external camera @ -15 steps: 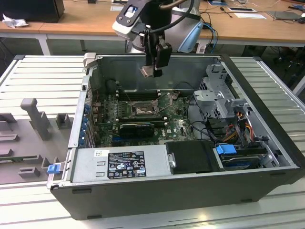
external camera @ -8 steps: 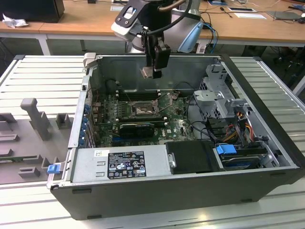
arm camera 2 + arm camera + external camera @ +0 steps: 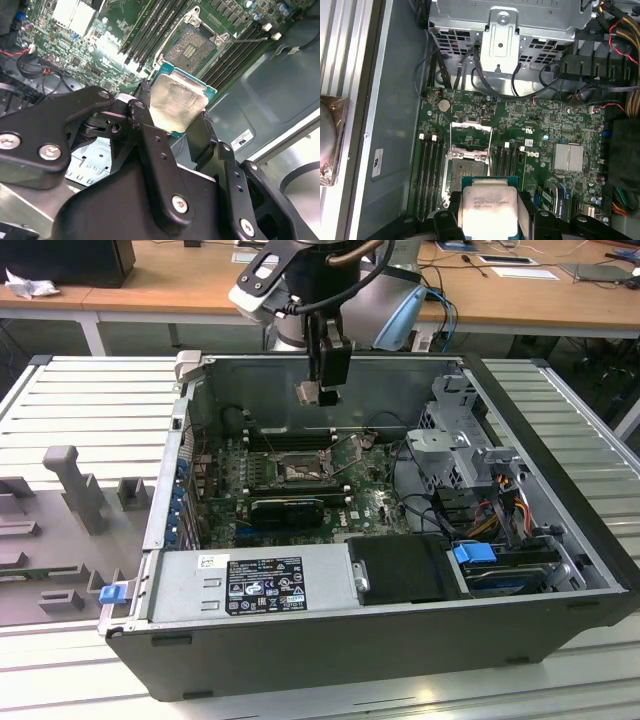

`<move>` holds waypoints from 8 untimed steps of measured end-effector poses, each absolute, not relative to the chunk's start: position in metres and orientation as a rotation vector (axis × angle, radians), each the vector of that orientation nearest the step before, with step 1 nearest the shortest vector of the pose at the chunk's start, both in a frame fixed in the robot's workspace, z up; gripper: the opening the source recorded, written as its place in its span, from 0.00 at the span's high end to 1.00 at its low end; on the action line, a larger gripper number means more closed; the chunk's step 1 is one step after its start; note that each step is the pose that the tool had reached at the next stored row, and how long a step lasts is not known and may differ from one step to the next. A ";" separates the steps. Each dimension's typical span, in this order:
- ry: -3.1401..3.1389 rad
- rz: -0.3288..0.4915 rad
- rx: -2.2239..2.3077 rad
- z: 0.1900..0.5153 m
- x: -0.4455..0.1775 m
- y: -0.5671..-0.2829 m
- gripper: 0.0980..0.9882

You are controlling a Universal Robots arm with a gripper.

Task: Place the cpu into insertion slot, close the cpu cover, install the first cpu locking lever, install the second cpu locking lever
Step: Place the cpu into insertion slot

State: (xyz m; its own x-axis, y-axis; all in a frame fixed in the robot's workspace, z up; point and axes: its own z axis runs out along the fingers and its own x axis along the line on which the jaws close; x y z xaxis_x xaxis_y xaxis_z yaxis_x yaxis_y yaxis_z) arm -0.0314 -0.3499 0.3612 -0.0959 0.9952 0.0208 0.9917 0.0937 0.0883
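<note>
1. The cpu (image 3: 177, 102) was pinched between the two black fingers (image 3: 150, 132) of the gripper (image 3: 172, 107), which was clenched tight on two opposite edges of the chip.
2. It hung in the air above the green board (image 3: 540, 130), well apart from the insertion slot (image 3: 192, 47). In the second wrist view the slot sat bare, with its brownish-gold centre showing past the chip.
3. The cpu cover (image 3: 470, 135) was flipped up and open at one edge of the slot.
4. In the exterior view, the arm (image 3: 300, 280) came in over the far wall of the open computer case (image 3: 330, 640), wrist pointing straight down.
5. Count: one chip, one slot, one cover, one gripper.
6. Around the slot:
   - black memory slots (image 3: 430, 175) ran along both sides
   - a silver heatsink (image 3: 568, 157) and a coin battery (image 3: 443, 105) sat on the board
   - a metal drive cage (image 3: 500, 20) with loose cables (image 3: 540, 85) stood past the board's edge
   - the power supply (image 3: 260, 585) lay along the case's near side in the exterior view
</note>
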 end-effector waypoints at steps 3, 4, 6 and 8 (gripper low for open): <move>2.290 0.123 2.083 0.360 -0.031 -0.350 0.52; 2.290 0.123 2.083 0.359 -0.031 -0.350 0.52; 2.290 0.123 2.083 0.358 -0.031 -0.350 0.52; 2.289 0.123 2.083 0.358 -0.031 -0.350 0.52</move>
State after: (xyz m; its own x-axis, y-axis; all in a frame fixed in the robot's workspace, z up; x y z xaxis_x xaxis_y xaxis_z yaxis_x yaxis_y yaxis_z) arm -0.0315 -0.3500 0.3578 -0.0951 0.9953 0.0205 0.9918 0.0930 0.0882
